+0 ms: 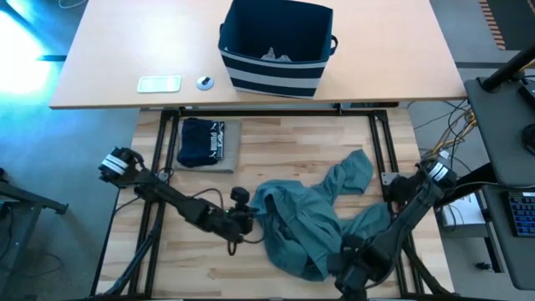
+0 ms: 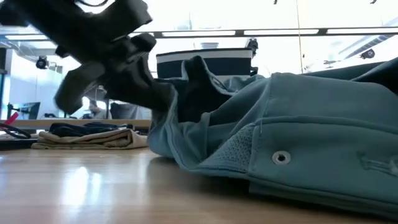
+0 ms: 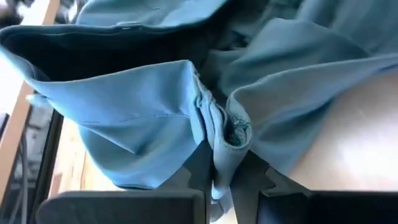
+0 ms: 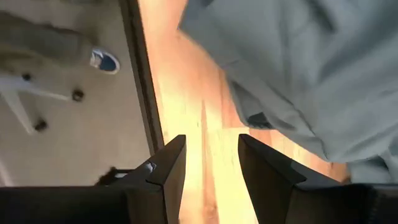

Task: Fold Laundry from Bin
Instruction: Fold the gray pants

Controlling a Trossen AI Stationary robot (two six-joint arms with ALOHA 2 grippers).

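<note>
Two end effectors are working on the large teal-green garment (image 1: 313, 219), which is lying crumpled on the wooden surface (image 1: 209, 259) between the arms. The left end effector (image 3: 221, 186) is clenching a bunched fold of the garment's edge, the cloth pinched tight between its fingers, at the garment's left side. The right end effector (image 4: 208, 168) is hovering at the front right edge of the surface with its fingers parted and nothing between them, the teal cloth lying just beside it. A navy garment with white lettering (image 1: 203, 142) is resting folded on a beige one (image 1: 231, 144) farther back on the left, and the bin (image 1: 276, 46) is standing on the rear surface with small grey pieces (image 1: 276, 57) inside. To spread the garment well, the right end effector probably needs a matching edge grip before both lift, so the cloth is hanging flat rather than twisting. Pulling with one grip alone is likely to drag the heap.
</note>
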